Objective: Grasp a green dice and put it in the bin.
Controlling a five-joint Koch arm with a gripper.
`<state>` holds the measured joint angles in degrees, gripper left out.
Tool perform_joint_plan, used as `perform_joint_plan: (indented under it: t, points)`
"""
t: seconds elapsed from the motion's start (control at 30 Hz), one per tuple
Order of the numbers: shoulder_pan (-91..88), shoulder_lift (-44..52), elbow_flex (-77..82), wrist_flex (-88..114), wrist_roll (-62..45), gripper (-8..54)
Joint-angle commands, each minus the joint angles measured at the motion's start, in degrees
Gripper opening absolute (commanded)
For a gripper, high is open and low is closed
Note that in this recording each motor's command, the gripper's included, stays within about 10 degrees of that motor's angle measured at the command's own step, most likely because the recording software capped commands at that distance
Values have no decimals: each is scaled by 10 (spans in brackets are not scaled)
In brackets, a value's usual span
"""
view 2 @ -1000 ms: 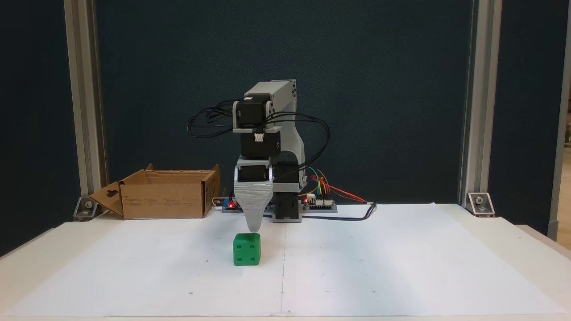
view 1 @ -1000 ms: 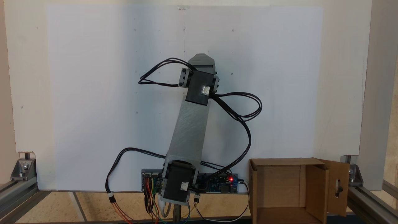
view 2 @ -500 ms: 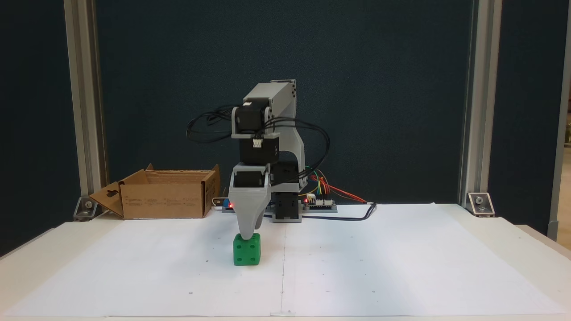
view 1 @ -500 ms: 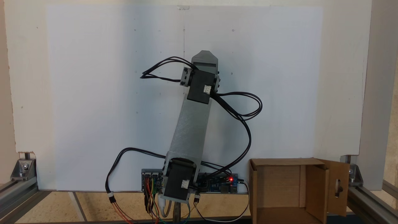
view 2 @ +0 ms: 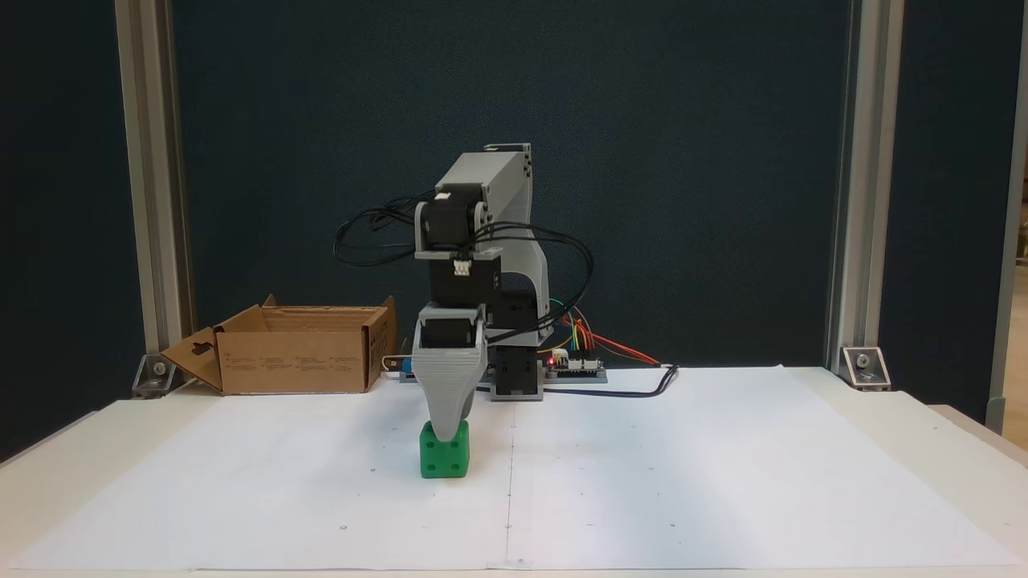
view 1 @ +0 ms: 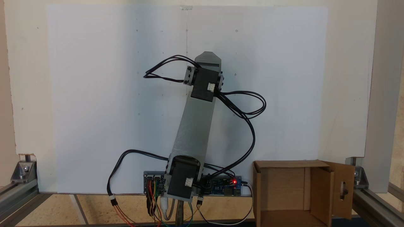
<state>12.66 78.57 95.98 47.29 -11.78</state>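
We see both fixed views evenly and brightly lit, sharp throughout, with no glare. Only a faint soft shadow lies on the white paper [view 2: 642, 482] below the jaws.

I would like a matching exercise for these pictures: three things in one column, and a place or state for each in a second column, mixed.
Things:
1. green dice
2. bin
3. hand

Places or states:
a. stands open at the table's back edge, one flap with a slot cutout
b. points down, its tip in front of the cube's top
c. sits on the white paper

Pairs: 1-c, 2-a, 3-b
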Motion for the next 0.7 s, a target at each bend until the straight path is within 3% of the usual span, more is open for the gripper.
perform_joint_plan:
  t: [0.0,0.67]
  points:
    - [1,-1,-9,-1,-43,427]
    - [28,-40,-9,-22,-60,426]
